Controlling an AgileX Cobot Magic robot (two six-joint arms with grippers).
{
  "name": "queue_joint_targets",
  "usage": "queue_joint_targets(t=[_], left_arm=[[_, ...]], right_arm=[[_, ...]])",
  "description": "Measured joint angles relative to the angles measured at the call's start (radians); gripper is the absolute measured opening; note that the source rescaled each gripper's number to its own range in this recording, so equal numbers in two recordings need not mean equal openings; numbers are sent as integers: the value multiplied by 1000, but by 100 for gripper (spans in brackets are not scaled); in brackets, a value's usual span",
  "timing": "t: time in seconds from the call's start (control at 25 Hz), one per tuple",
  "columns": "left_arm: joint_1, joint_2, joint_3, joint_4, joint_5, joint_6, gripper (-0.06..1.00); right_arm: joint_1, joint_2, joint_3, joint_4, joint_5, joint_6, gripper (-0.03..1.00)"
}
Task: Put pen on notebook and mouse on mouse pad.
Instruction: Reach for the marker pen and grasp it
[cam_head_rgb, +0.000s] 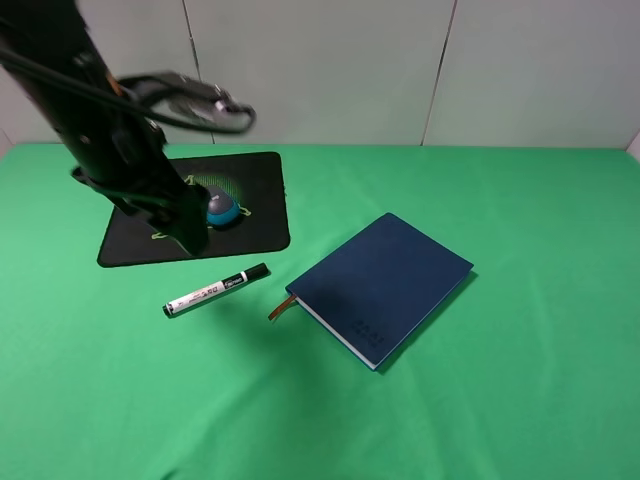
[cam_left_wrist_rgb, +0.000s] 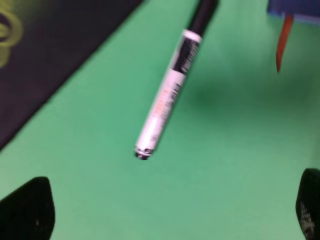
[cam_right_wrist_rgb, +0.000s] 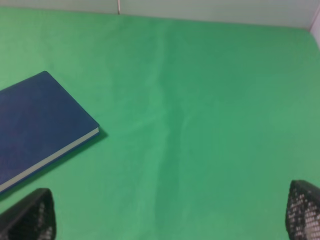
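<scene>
grey-and-teal computer mouse (cam_head_rgb: 222, 208) sits on the black rectangular razer mouse pad (cam_head_rgb: 258, 185), so that half looks done. white-barrelled, black-capped marker pen (cam_head_rgb: 215, 290) lies on the green cloth (cam_head_rgb: 500, 400) between the pad and the dark navy hardcover notebook (cam_head_rgb: 385, 285), touching neither. left gripper (cam_left_wrist_rgb: 167, 210) hangs over the pen, fingers apart, empty. right gripper (cam_right_wrist_rgb: 165, 215) is also apart, empty. next: descend, line the jaws up across the barrel, close.

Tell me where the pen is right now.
In the exterior high view the pen lies left of centre, just in front of the mouse pad and left of the notebook.
</scene>
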Motion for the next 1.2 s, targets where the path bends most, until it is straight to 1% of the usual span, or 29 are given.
queue_joint_targets(t=[0.16, 0.48, 0.88, 1.2], left_arm=[[-13, 97, 0, 0, -26, 39, 95], [-15, 244, 0, 2, -119, 88, 95], [-16, 336, 0, 8, -195, 95, 95], [-17, 374, 0, 26, -214, 95, 95]], right_arm=[[0, 0, 0, 0, 0, 0, 100], [0, 0, 0, 0, 0, 0, 100], [0, 0, 0, 0, 0, 0, 100], [0, 0, 0, 0, 0, 0, 100]])
